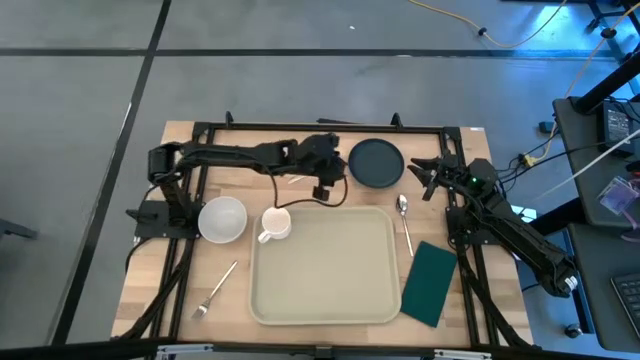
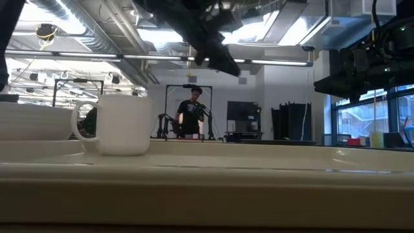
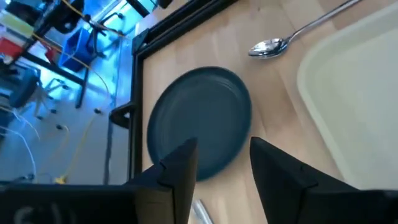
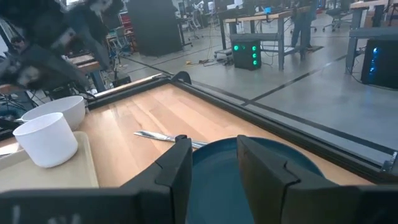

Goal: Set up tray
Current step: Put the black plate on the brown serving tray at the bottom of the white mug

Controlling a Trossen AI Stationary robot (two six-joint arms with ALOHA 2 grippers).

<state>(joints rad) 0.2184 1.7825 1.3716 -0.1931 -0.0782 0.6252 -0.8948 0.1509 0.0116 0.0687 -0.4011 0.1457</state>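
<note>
— Since the tray (image 1: pixel 325 265) sits at the near middle of the table with only the mug (image 1: pixel 274 224) on its far left corner, what goes on next?

— Probably the plate (image 1: pixel 376 163). It lies on bare wood just beyond the tray's far right corner, and both grippers face it.

— Which one is nearer?

— The left gripper (image 3: pixel 222 171). Its arm reaches across the far edge of the table and hovers at the plate's left rim, fingers parted with a clear gap and nothing between them. The plate's edge shows right in that gap.

— How would you take it well?

— I'd come down low and catch the rim, one finger over and one under, because the plate lies flat. Lift it level, clear the tray's raised rim, and set it in the open middle away from the mug.

— And the right arm?

— It waits at the far right, its gripper (image 4: pixel 212 163) pointed at the plate's other side, jaws partly spread and empty. The knife (image 4: pixel 163 137) lies left of the plate; mind it and the spoon (image 1: pixel 404 218).
</note>
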